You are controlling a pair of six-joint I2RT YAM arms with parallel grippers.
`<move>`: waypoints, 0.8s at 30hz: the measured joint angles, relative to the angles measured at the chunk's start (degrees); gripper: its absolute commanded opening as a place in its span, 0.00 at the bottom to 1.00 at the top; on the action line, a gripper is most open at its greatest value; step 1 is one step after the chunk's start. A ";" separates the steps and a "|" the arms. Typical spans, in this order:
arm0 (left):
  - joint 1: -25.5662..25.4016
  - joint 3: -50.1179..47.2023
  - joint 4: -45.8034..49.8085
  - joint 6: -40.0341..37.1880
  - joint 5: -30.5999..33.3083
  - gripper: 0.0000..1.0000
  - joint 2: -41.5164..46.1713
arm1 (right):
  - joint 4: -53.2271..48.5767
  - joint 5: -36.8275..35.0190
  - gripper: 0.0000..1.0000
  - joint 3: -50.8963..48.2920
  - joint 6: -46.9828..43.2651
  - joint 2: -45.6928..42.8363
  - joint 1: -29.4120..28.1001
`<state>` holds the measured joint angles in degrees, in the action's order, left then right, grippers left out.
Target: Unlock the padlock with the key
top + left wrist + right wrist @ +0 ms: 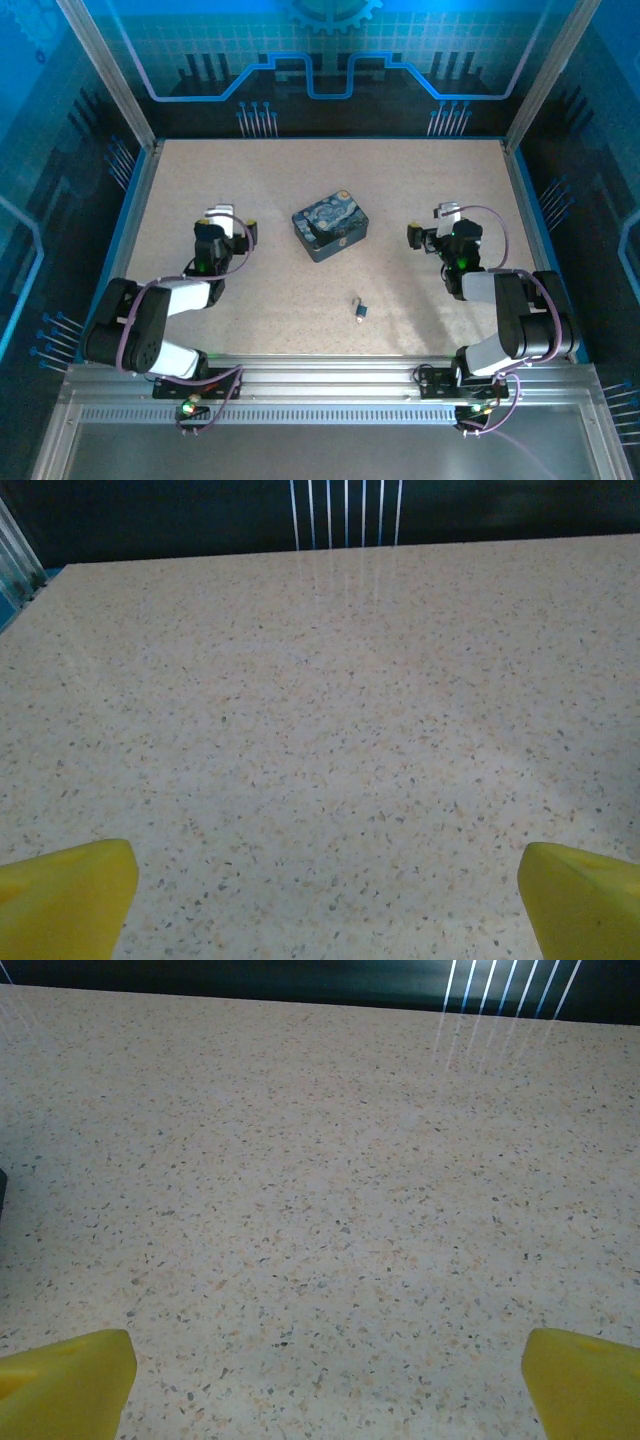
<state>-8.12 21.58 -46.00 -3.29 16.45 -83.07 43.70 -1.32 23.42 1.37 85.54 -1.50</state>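
The tiny dark padlock (358, 310) lies on the speckled table near the front, between the two arms, its thin shackle pointing away from me. At this size I cannot tell the key apart from the padlock. My left gripper (231, 224) hovers at the table's left, well behind and left of the padlock. It is open, and its yellow fingertips (66, 892) stand wide apart over bare table. My right gripper (433, 228) sits at the right, also open, with only tabletop between its yellow fingertips (585, 1378).
A rectangular blue tin (330, 222) printed with a starry night stands mid-table between the grippers. A raised blue rim (133, 215) and blue-lit walls bound the table. Purple cables loop along both arms.
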 measured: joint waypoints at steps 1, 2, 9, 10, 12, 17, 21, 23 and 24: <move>0.31 -0.39 -0.59 -0.11 -0.68 0.99 -0.50 | -0.07 -0.02 1.00 0.00 0.02 0.00 0.00; 0.79 -0.90 -1.36 -0.11 -1.36 0.99 -0.85 | -0.11 -0.07 1.00 0.00 0.00 0.00 0.00; 5.11 -1.84 -6.78 0.55 -5.88 0.99 -5.27 | -0.20 -0.17 1.00 0.00 -0.02 0.00 0.00; 5.33 -1.79 -6.82 0.63 -6.25 0.99 -5.49 | -0.17 -0.20 1.00 0.00 -0.15 0.00 0.00; 5.92 -1.29 -6.32 1.44 -7.48 0.99 -5.49 | -0.20 -0.20 1.00 0.00 -0.17 0.00 -0.02; 7.23 -0.46 -6.16 2.32 -8.94 0.99 -5.49 | -0.24 -0.66 1.00 0.02 -0.37 0.00 -0.39; 7.28 -0.44 -6.19 2.95 -9.64 0.99 -5.49 | -0.46 -1.31 1.00 0.17 -0.87 0.00 -1.22; 7.28 -0.44 -6.16 3.13 -9.88 0.99 -5.49 | -0.55 -1.49 1.00 0.22 -1.03 0.00 -1.25; 7.28 -0.44 -6.16 3.17 -9.92 0.99 -5.49 | -0.59 -1.53 1.00 0.22 -1.05 0.00 -1.25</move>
<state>-0.84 21.15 -52.16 -0.12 6.52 -88.55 43.11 -2.85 23.64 0.32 85.54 -2.74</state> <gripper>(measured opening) 0.990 0.998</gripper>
